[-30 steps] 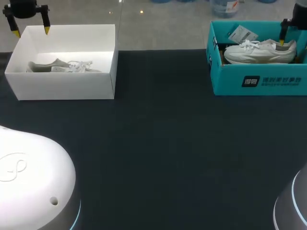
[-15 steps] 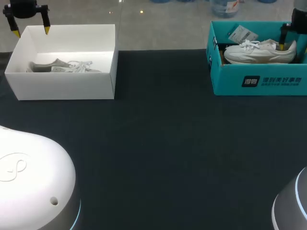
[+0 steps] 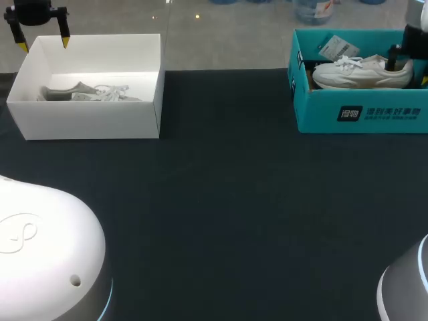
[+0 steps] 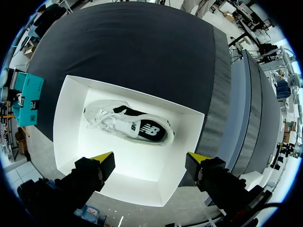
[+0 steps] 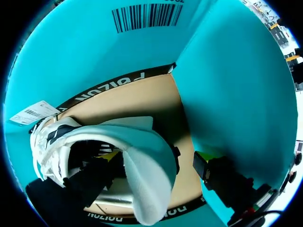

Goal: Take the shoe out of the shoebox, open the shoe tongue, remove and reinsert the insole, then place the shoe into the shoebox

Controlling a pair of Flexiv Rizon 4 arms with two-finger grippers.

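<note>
At two o'clock, box: taking shoe out.
My right gripper gapes astride its heel; next, close and lift. Left gripper wide, empty.

The table carries a dark, matte, near-black top. In the head view it spreads from 3 to 9 o'clock, with its straight far edge toward 12 o'clock.

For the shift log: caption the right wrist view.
Open right gripper straddles the heel of the white sneaker inside the teal shoebox, one finger inside the shoe.
</note>
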